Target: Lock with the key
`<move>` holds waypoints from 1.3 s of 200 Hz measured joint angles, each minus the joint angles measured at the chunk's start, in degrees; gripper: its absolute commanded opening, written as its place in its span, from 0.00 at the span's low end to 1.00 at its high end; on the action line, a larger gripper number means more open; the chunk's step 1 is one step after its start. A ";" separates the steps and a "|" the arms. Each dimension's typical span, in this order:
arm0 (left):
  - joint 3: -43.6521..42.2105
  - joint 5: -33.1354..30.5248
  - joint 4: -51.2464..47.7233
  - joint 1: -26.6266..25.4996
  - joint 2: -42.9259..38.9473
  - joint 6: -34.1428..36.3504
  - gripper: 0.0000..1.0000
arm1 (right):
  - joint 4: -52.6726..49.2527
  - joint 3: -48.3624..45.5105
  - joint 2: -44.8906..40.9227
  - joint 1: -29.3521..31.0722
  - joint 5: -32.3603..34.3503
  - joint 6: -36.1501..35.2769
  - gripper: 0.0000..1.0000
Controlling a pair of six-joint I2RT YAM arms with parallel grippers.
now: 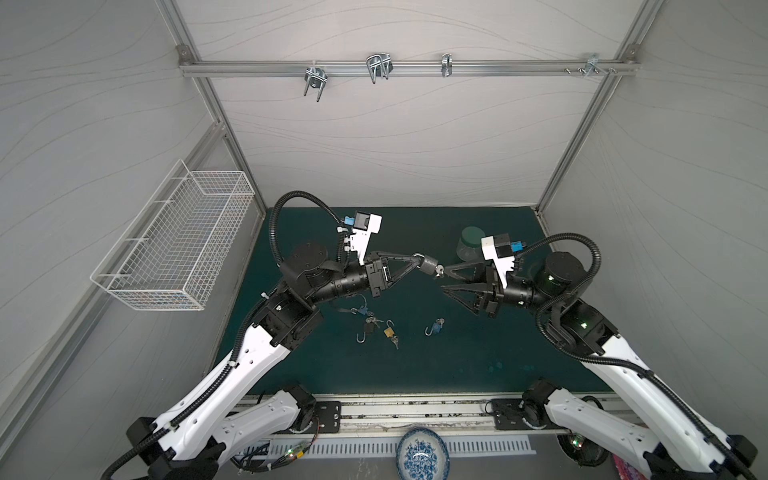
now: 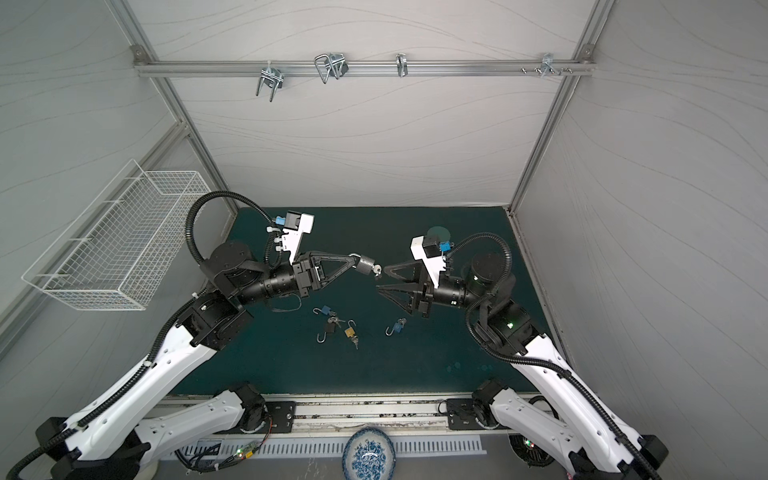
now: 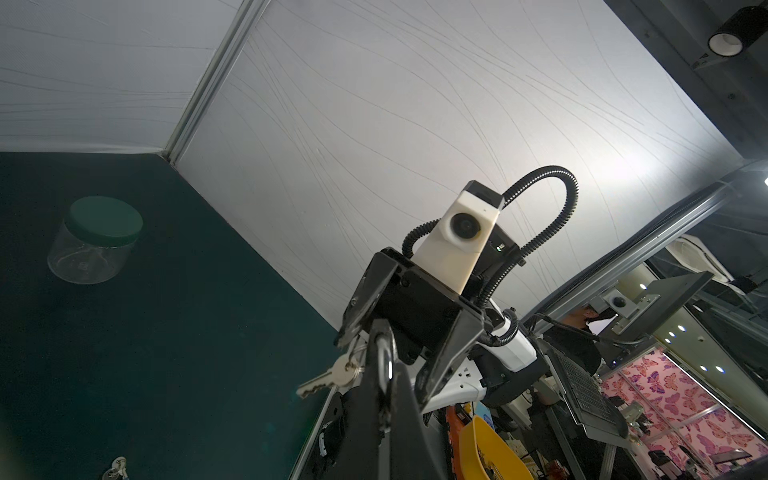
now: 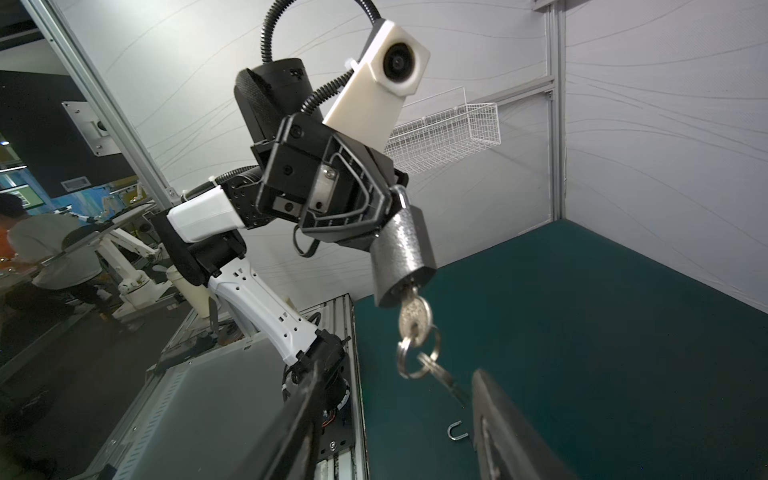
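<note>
A grey padlock (image 1: 430,264) (image 2: 365,264) hangs in mid-air above the green mat. My left gripper (image 1: 419,259) (image 2: 355,258) (image 3: 384,345) is shut on its shackle. In the right wrist view the padlock (image 4: 401,253) tilts down with a silver key (image 4: 413,311) in its keyhole. A ring (image 4: 415,353) and a spare key (image 4: 444,380) dangle from that key. My right gripper (image 1: 444,277) (image 2: 381,279) (image 4: 399,370) stands open just right of the key, its fingers on either side of the dangling ring and touching nothing. How far the shackle sits in the body is hidden by the left fingers.
Several small padlocks with keys lie on the mat (image 1: 415,365) below the grippers: blue (image 1: 435,327), brass (image 1: 389,331), black (image 1: 370,328). A clear jar with a green lid (image 1: 469,245) (image 3: 97,239) stands behind the right gripper. A wire basket (image 1: 178,241) hangs on the left wall, and a patterned bowl (image 1: 422,455) sits at the front.
</note>
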 measured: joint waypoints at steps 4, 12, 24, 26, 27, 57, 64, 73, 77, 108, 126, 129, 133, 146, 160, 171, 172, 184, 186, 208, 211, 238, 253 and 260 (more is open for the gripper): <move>0.00 0.00 0.00 0.00 0.00 0.00 0.00 | 0.48 -0.46 0.17 0.00 -0.04 -0.02 0.57; 0.00 0.00 0.02 0.00 0.00 -0.04 0.00 | 1.31 -1.18 0.50 0.00 -0.02 -0.24 0.55; 0.00 0.02 0.02 0.00 0.00 -0.09 0.00 | 2.51 -1.95 1.14 0.00 0.00 -0.90 0.53; 0.00 0.02 0.02 0.00 0.00 -0.09 0.00 | 2.73 -2.05 1.27 0.00 0.00 -0.96 0.52; 0.00 0.02 0.04 0.00 0.00 -0.09 0.00 | 2.82 -2.10 1.29 0.00 0.00 -1.05 0.52; 0.00 0.04 0.11 0.00 0.00 -0.42 0.00 | 6.25 -3.19 2.21 0.00 0.24 -2.45 0.42; 0.00 0.04 0.13 0.00 0.02 -0.52 0.00 | 7.08 -3.28 2.36 0.02 0.22 -2.47 0.40; 0.00 0.04 0.13 0.00 0.04 -0.63 0.00 | 7.87 -3.30 2.56 0.11 0.15 -2.49 0.37; 0.00 0.04 0.13 0.00 0.04 -0.72 0.00 | 8.28 -3.30 2.64 0.11 0.15 -2.64 0.37; 0.00 0.04 0.15 0.00 0.04 -1.11 0.00 | 9.77 -3.30 3.17 0.52 -0.44 -2.71 0.30; 0.00 0.04 0.22 0.00 0.04 -1.22 0.00 | 10.19 -3.30 3.26 0.74 -0.57 -2.71 0.28; 0.00 0.04 0.24 0.00 0.04 -1.25 0.00 | 10.21 -3.30 3.26 0.76 -0.61 -2.73 0.27; 0.00 0.04 0.24 0.00 0.04 -1.25 0.00 | 10.23 -3.32 3.26 0.79 -0.63 -2.69 0.26; 0.00 0.04 0.26 0.00 0.07 -1.31 0.00 | 10.34 -3.32 3.28 0.87 -0.70 -2.69 0.25; 0.00 0.04 0.50 0.00 0.17 -1.33 0.00 | 10.45 -3.34 3.43 0.98 -0.68 -2.71 0.24; 0.00 0.04 0.52 0.00 0.22 -1.36 0.00 | 10.56 -3.45 3.61 1.03 -0.70 -2.71 0.23; 0.00 0.04 0.52 0.00 0.24 -1.36 0.00 | 10.60 -3.50 3.63 1.03 -0.70 -2.71 0.23; 0.00 0.04 0.52 0.00 0.26 -1.36 0.00 | 10.75 -3.78 3.87 1.03 -0.72 -2.71 0.22; 0.00 0.04 0.52 0.00 0.26 -1.36 0.00 | 10.75 -3.85 3.93 1.03 -0.72 -2.69 0.22; 0.09 0.04 0.44 0.00 0.31 -1.33 0.00 | 10.84 -4.28 4.52 1.07 -0.81 -2.40 0.16; 0.11 0.04 0.42 0.00 0.33 -1.33 0.00 | 10.82 -4.28 4.57 1.07 -0.79 -2.51 0.16; 0.28 0.04 0.42 0.00 0.52 -1.31 0.00 | 10.86 -4.35 4.63 1.07 -0.79 -2.47 0.11; 0.39 0.04 0.37 0.00 0.63 -1.31 0.00 | 10.84 -4.35 4.61 1.07 -0.76 -2.49 0.09; 0.44 0.04 0.37 0.00 0.66 -1.31 0.00 | 10.82 -4.35 4.61 1.07 -0.81 -2.49 0.09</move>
